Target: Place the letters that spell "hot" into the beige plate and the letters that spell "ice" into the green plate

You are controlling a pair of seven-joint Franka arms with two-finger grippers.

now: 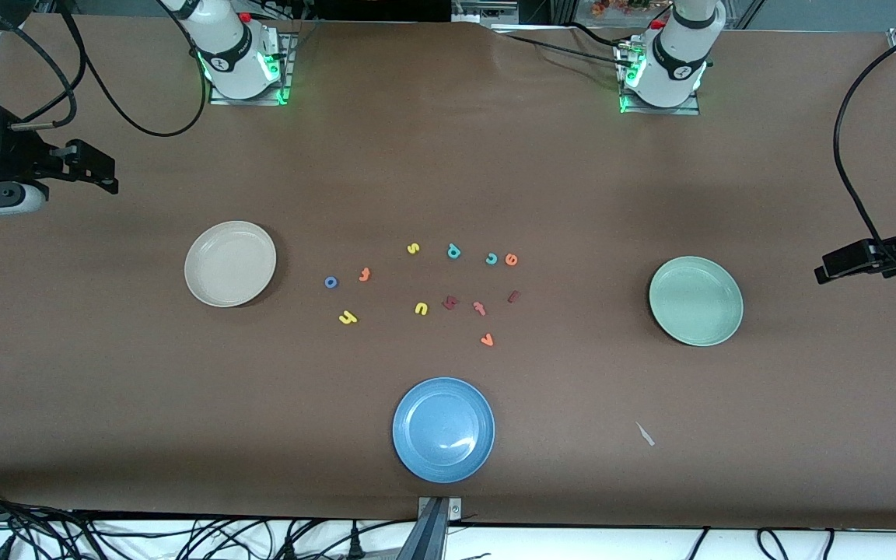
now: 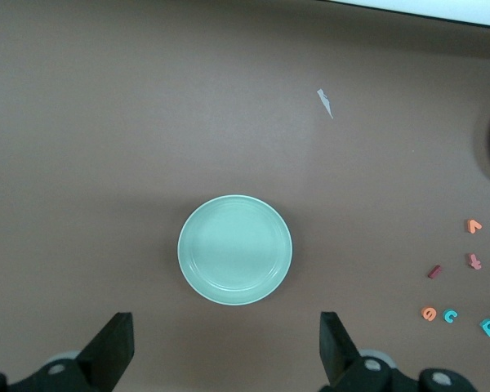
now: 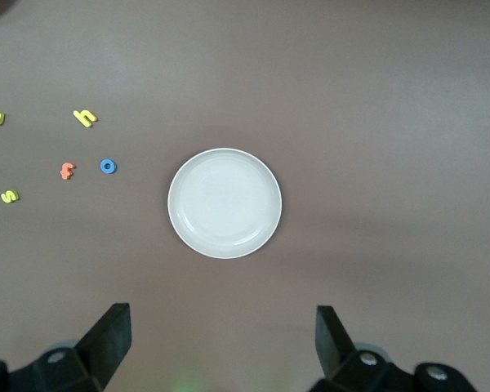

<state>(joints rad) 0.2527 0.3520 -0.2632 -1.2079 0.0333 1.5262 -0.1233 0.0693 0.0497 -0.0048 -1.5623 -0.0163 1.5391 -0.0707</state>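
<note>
Left gripper point(image 2: 224, 347) fingers point(image 2: 114, 347) spread wide, holding nothing, over the green plate point(image 2: 235, 249); right gripper point(image 3: 220, 343) likewise over the beige plate point(image 3: 224, 202). Both plates bare. Yellow h point(image 1: 348, 316), blue o point(image 1: 330, 282), orange t point(image 1: 365, 274) lie near the beige plate; dark red i point(image 1: 514, 295), teal c point(image 1: 491, 258), orange e point(image 1: 511, 260) toward the green plate. Likely light, soft foam, lying flat: pinch across edges, low on the table point(image 1: 448, 155). Letter shapes hard to read; grippers cut off in front view.

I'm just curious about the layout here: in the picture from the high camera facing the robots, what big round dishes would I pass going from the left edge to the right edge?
Beige plate → blue plate → green plate.
</note>
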